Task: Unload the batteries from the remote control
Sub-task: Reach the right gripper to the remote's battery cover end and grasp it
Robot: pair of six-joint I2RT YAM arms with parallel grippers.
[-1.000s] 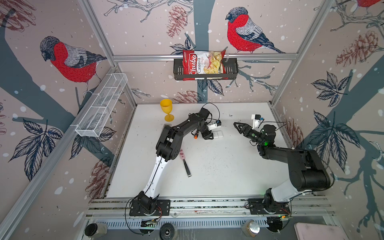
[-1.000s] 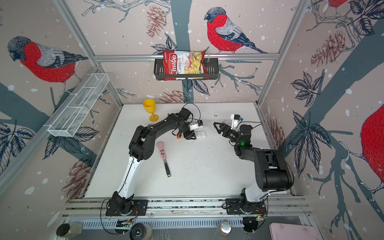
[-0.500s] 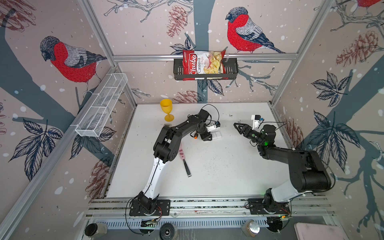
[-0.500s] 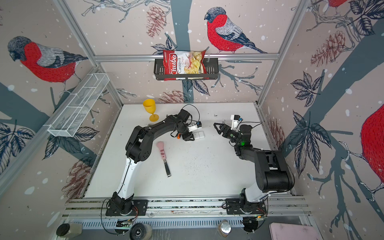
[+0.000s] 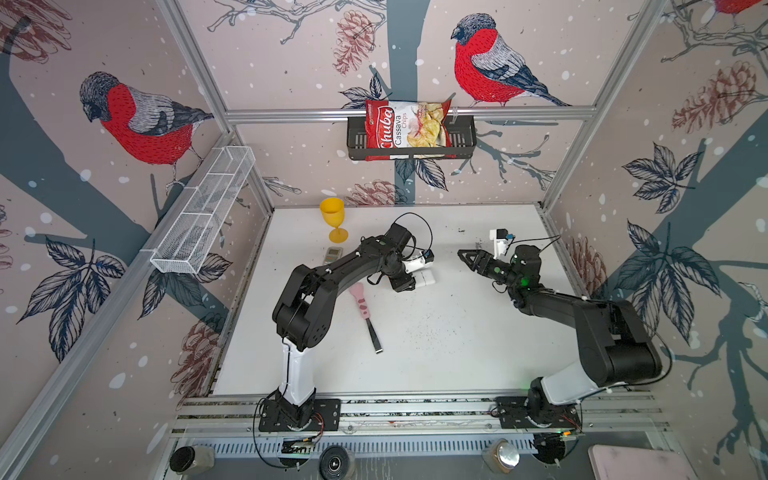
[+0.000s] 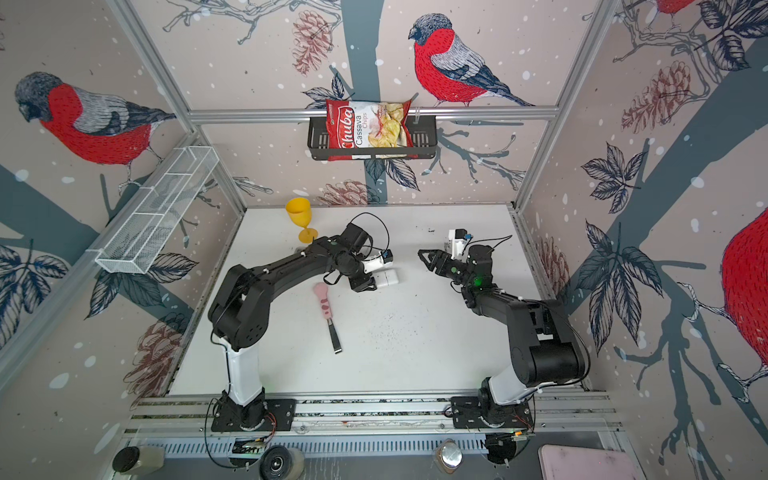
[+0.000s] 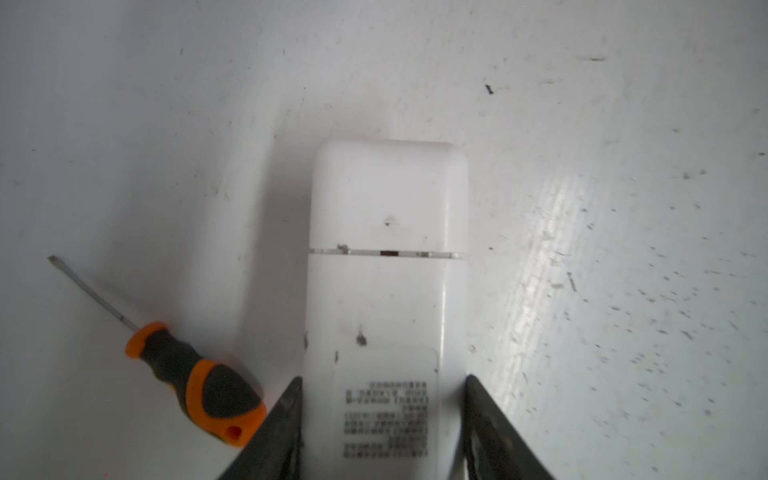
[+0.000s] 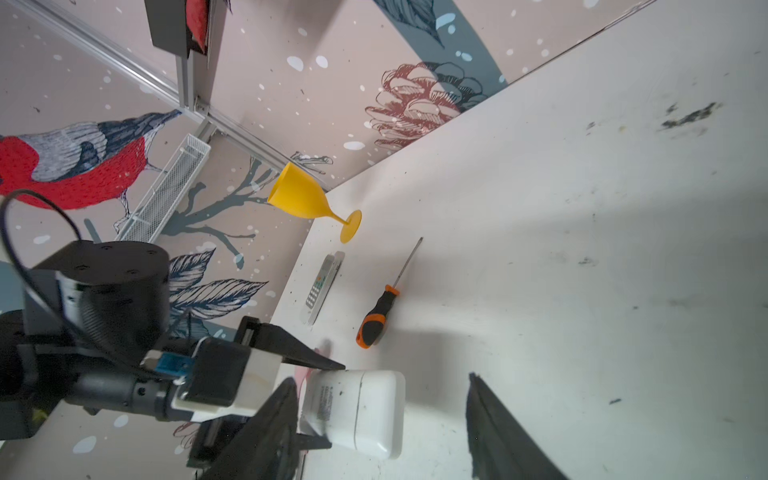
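- Table: white, scuffed.
- Left gripper: we see it clamping the white remote control mid-table, label side up.
- Right gripper: jaws apart, empty, near the remote.
- Batteries: hidden from us; back cover in place.

In both top views the left arm rises from its base and bends toward 2 o'clock. The left gripper is clamped on the sides of a white remote. The right arm reaches toward 10 o'clock. The right gripper points to 9 o'clock, jaws apart, gripping nothing.
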